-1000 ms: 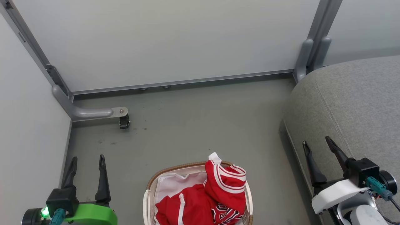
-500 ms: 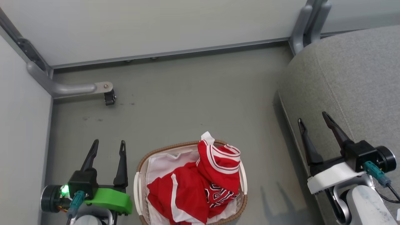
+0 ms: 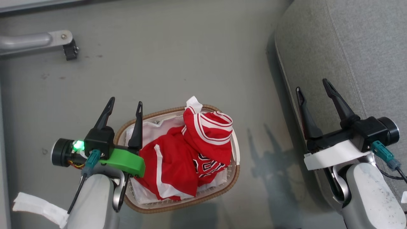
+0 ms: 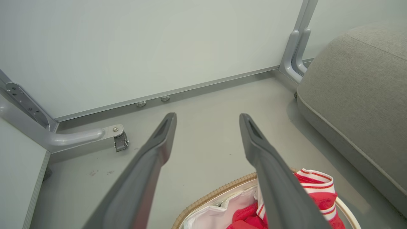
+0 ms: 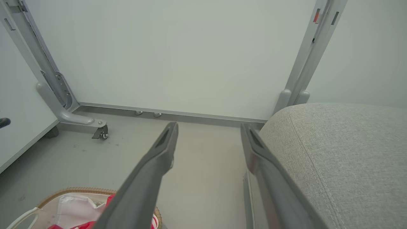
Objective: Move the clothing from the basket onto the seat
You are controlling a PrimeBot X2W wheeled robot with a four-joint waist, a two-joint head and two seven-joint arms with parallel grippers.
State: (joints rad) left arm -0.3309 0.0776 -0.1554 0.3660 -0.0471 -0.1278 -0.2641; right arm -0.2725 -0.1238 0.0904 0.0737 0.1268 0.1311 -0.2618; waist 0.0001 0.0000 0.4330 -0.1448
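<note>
Red clothing with white trim and black-and-white lettering lies heaped in the oval basket on the floor; its striped edge also shows in the left wrist view beside the woven basket rim. My left gripper hovers open over the basket's left rim, holding nothing. My right gripper stands open and empty over the left edge of the grey seat. In the right wrist view the seat lies to the right and the basket at the lower left.
A grey metal frame foot with a small black caster juts out on the floor at the upper left. Pale partition panels wall the far side, with a grey upright post beside the seat. Bare grey floor lies beyond the basket.
The head camera has tilted down, so the whole scene has shifted up the picture. Relative to the basket, my left gripper has come in over its left rim. Both grippers stay open.
</note>
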